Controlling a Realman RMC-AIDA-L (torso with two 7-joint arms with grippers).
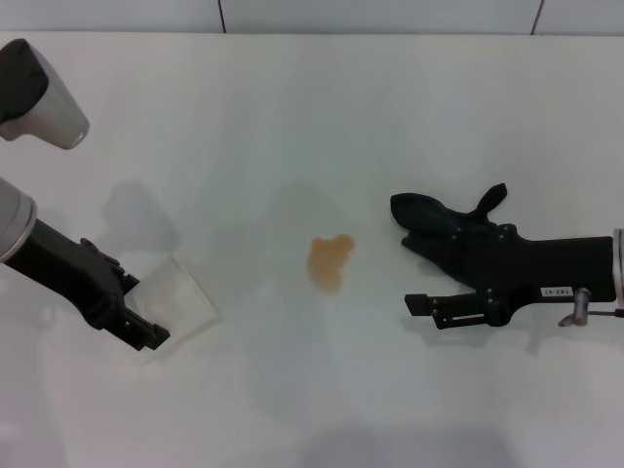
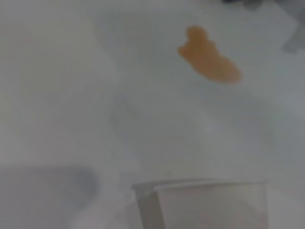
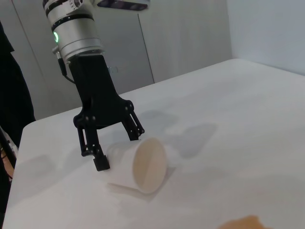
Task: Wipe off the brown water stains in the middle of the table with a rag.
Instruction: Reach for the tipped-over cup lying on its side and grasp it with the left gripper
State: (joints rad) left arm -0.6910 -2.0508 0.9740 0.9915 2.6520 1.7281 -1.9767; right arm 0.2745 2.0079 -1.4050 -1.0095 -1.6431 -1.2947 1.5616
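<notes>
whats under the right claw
The black rag lies beneath the right claw on the white table, its pointed corner sticking out behind. The part under the claw's body is hidden. The brown stain sits apart, uncovered.

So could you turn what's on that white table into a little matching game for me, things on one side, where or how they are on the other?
Things:
1. brown water stains
2. rag
3. white cup
4. left claw

Descriptions:
A. lying on its side on the robot's left
B. black, on the robot's right, under the right claw
C. orange-brown, in the middle of the table, untouched
D. open around the tipped-over cup

Pairs: 1-C, 2-B, 3-A, 4-D
</notes>
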